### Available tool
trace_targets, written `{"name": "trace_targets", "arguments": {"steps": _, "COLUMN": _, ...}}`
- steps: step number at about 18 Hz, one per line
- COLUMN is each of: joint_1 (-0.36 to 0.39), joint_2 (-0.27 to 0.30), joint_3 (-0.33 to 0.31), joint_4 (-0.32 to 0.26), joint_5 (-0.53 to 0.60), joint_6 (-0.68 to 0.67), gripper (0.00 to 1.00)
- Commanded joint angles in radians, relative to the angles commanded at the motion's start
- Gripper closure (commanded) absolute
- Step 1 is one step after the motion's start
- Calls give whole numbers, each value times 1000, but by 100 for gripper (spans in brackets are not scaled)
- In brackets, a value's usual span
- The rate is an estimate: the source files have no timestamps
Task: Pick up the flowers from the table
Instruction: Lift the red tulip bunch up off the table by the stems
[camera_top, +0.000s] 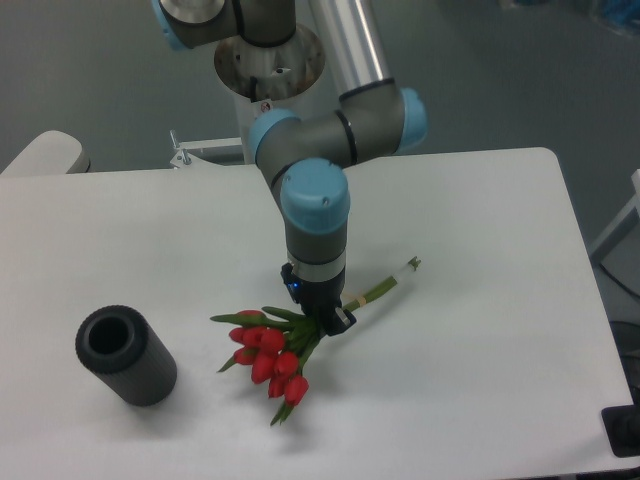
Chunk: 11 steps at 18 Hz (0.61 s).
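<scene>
Flowers (272, 352): over table (480, 330), contact unclear, stems mid-bunch hidden by gripper (322, 322)
Gripper: clamped on flowers, fingertips hard to make out
Grey cylinder (125, 356): standing left, well apart

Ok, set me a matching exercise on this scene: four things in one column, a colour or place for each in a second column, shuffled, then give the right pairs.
Things:
1. flowers
2. dark grey cylinder
3. gripper
4. table

Descriptions:
A. white, carries everything else
B. standing upright at the left, open end up
C. red buds, green stems ending in a pale tip at the right
D. black, at the bunch just above the buds

Pairs: 1-C, 2-B, 3-D, 4-A
</scene>
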Motion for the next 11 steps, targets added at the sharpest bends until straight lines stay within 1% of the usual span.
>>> {"name": "trace_targets", "arguments": {"steps": 1, "joint_1": 0, "joint_2": 0, "joint_3": 28, "joint_4": -17, "joint_5": -34, "joint_6": -3, "gripper": 69}}
{"name": "trace_targets", "arguments": {"steps": 2, "joint_1": 5, "joint_2": 0, "joint_3": 49, "joint_4": -22, "joint_5": -74, "joint_6": -17, "gripper": 69}}
{"name": "trace_targets", "arguments": {"steps": 4, "joint_1": 15, "joint_2": 0, "joint_3": 72, "joint_4": -19, "joint_5": -181, "joint_6": -47, "gripper": 69}}
{"name": "trace_targets", "arguments": {"steps": 6, "joint_1": 28, "joint_2": 5, "joint_3": 83, "joint_4": -11, "joint_5": -294, "joint_6": -95, "gripper": 69}}
{"name": "trace_targets", "arguments": {"steps": 7, "joint_1": 35, "joint_2": 15, "joint_3": 86, "joint_4": -10, "joint_5": -330, "joint_6": -129, "gripper": 69}}
{"name": "trace_targets", "arguments": {"steps": 11, "joint_1": 74, "joint_2": 18, "joint_3": 100, "joint_4": -8, "joint_5": -448, "joint_6": -198, "gripper": 69}}
